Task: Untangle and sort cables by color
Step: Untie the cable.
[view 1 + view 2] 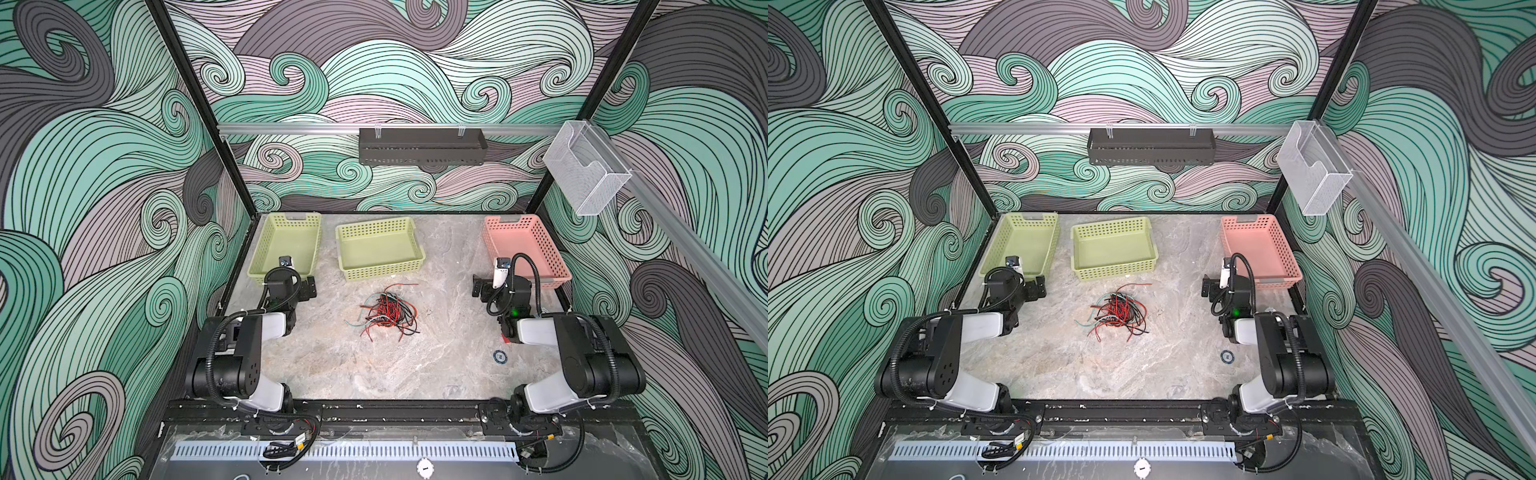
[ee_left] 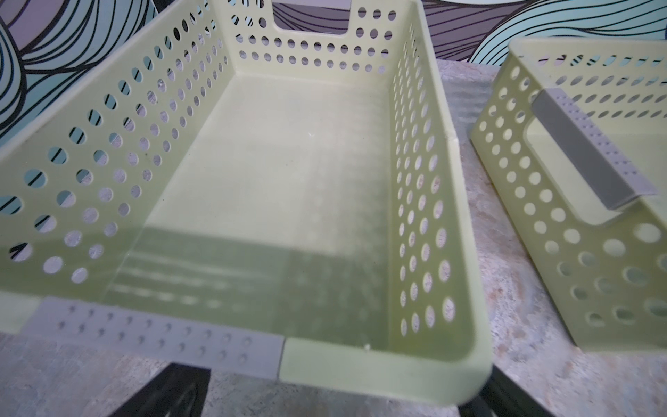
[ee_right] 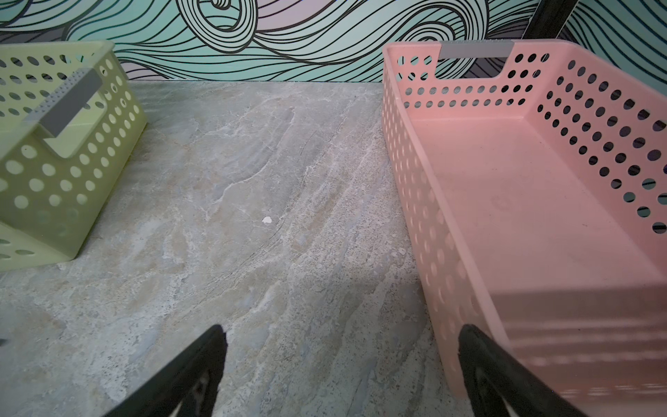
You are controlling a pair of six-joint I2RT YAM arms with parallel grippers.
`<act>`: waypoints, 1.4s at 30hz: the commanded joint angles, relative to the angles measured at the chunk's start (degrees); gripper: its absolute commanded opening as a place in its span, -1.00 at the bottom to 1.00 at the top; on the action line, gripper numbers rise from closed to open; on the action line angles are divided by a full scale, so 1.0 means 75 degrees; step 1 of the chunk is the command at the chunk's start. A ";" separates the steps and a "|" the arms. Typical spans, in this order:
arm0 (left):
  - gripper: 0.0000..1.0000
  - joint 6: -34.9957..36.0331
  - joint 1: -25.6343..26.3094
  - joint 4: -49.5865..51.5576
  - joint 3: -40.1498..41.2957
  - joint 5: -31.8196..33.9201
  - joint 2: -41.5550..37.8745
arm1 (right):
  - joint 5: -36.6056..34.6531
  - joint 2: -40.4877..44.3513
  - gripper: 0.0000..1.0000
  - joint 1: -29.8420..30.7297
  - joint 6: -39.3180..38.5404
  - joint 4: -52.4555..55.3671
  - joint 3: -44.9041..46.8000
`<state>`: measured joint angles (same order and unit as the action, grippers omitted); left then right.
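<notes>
**Cables and workspace.** A loose knot of string-thin, flexible cables (image 1: 388,309) (image 1: 1120,311) in red, black and pale teal-green lies flat on the grey, marble-patterned tabletop (image 1: 374,374). Red and black strands cross most densely at the centre of the heap. Teal-green strands show mainly on the side toward the left arm. One red strand arches out toward the back, and several red and black ends trail toward the front edge. In both top views the heap sits about midway between the two arms, in front of the middle basket and apart from every basket.

Three perforated plastic baskets stand along the back of the table:
- a pale green rectangular basket (image 1: 259,249) (image 2: 270,162) at the left;
- a second pale green basket (image 1: 376,232) (image 2: 519,202) (image 3: 54,173) near the middle;
- a pink basket (image 1: 494,232) (image 3: 523,216) at the right.

The left gripper (image 1: 307,289) (image 2: 332,393) hovers at the near end of the left green basket, its jaws spread wide apart. The right gripper (image 1: 480,289) (image 3: 343,335) hangs over bare table, its jaws likewise spread wide, with one finger close beside the pink basket's near corner. Both grippers are well apart from the cables.

A small round disc (image 1: 498,356) lies on the table near the right arm. A black wire tray (image 1: 422,145) hangs on the back rail, and a white mesh holder (image 1: 582,166) hangs on the side rail.
</notes>
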<state>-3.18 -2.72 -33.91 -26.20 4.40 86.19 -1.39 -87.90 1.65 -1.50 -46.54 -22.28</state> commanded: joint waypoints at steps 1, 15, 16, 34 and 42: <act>0.98 0.0099 -0.0059 -0.0292 -0.0269 -0.0092 0.0109 | -0.0131 -0.0055 0.99 -0.0042 -0.0050 -0.0279 -0.0135; 0.98 -0.0126 0.0043 0.1384 -0.0249 -0.0070 -0.2474 | 0.0154 0.0538 0.99 0.0173 -0.0453 0.0884 -0.0495; 0.98 -0.0127 0.0108 0.1701 -0.0234 -0.0314 -0.3010 | -0.0084 0.0768 0.99 0.0295 -0.0419 0.1288 -0.0665; 0.98 -0.6768 0.0902 0.9365 -0.1810 0.0987 -0.9870 | 0.1638 0.1919 0.77 0.1907 0.3375 1.0395 -0.5501; 0.98 -0.7059 0.0901 0.7719 0.0082 -0.1328 -1.0710 | 0.2080 0.1251 -0.05 0.3125 0.2671 1.1131 -0.5765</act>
<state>-51.66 3.66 25.36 -28.67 2.15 4.23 10.48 -77.69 20.91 20.03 33.06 -63.26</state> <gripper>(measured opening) 0.988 0.490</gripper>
